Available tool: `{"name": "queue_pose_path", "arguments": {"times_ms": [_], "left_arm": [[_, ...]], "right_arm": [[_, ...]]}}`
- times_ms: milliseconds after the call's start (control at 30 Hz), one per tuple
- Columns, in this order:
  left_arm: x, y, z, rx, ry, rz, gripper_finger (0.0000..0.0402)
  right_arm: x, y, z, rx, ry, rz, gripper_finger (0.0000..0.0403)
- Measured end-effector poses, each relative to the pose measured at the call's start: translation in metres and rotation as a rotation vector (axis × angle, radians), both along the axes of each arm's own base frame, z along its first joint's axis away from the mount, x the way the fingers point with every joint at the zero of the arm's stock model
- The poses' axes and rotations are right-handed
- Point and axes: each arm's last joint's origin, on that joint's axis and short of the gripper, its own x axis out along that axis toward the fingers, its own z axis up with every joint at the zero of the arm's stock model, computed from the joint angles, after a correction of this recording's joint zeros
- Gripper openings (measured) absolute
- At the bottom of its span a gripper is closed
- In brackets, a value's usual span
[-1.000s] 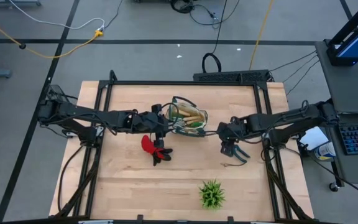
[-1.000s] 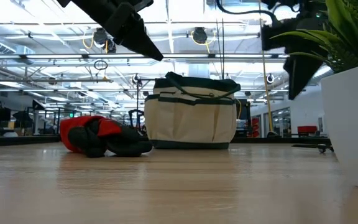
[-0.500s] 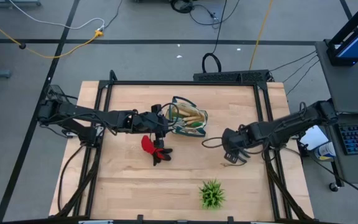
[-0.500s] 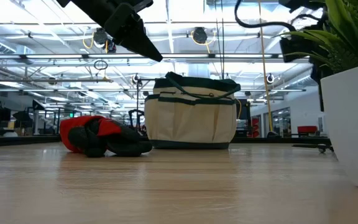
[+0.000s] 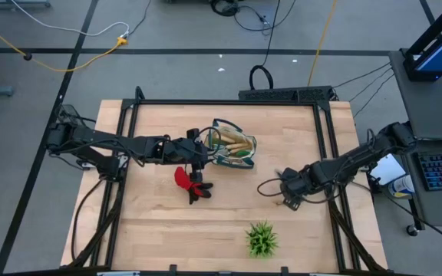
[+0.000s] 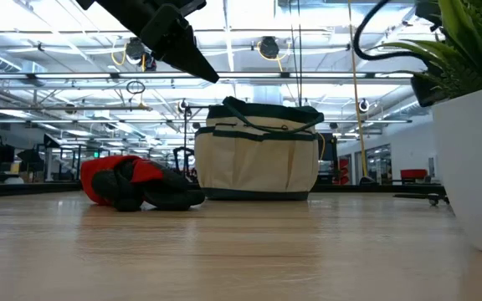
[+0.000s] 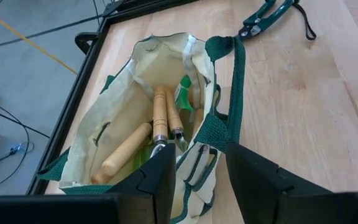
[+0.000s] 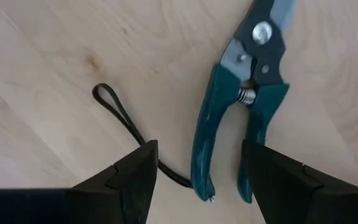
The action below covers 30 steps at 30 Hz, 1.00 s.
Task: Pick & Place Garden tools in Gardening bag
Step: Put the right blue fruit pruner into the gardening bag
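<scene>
The cream gardening bag [image 5: 232, 146] with green trim stands open at the table's middle, also in the low view [image 6: 258, 155]. Wooden-handled tools [image 7: 157, 121] lie inside it. The red-and-black glove [image 5: 189, 182] lies on the table beside the bag's near-left side [image 6: 132, 182]. The pruning shears [image 8: 247, 93], with teal handles and a black cord loop [image 8: 114, 106], lie flat on the table to the bag's right [image 7: 272, 12]. My left gripper [image 5: 199, 157] hovers open and empty over the bag's left rim [image 7: 194, 165]. My right gripper [image 5: 288, 195] is open above the shears, with its fingers on either side of the handles' free ends [image 8: 194, 158].
A green spiky plant [image 5: 262, 239] in a white pot [image 6: 475, 159] stands near the table's near edge, just near-left of my right gripper. The black frame rails [image 5: 324, 130] run along the table's sides. Bare wood lies at the near left.
My right gripper has gone from beside the bag toward the table's near edge and a little right, ending over the pruning shears. The shears, bag and glove lie as before.
</scene>
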Motion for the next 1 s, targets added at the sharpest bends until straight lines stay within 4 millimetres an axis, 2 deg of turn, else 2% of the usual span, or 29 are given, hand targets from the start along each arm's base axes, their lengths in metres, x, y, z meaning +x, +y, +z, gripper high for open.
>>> {"name": "queue_pose_path", "arguments": {"times_ms": [233,400,667,833,1000], "left_arm": [[0.000,0.000,0.000,0.006,0.002,-0.004,0.0147],[0.000,0.000,0.000,0.041,0.011,-0.027,0.0147],[0.000,0.000,0.000,0.045,0.012,-0.030,0.0147],[0.000,0.000,0.000,0.050,0.015,-0.034,0.0147],[0.000,0.000,0.000,0.050,0.014,-0.034,0.0147]], "right_arm": [[-0.007,0.004,-0.014,0.007,-0.004,0.012,0.0222],[-0.007,0.004,-0.020,0.014,-0.026,0.014,0.0206],[-0.014,0.002,-0.042,0.050,-0.054,0.020,0.0179],[-0.015,0.000,-0.044,0.010,-0.061,0.066,0.0148],[-0.015,-0.001,-0.044,-0.013,-0.064,0.119,0.0094]]}}
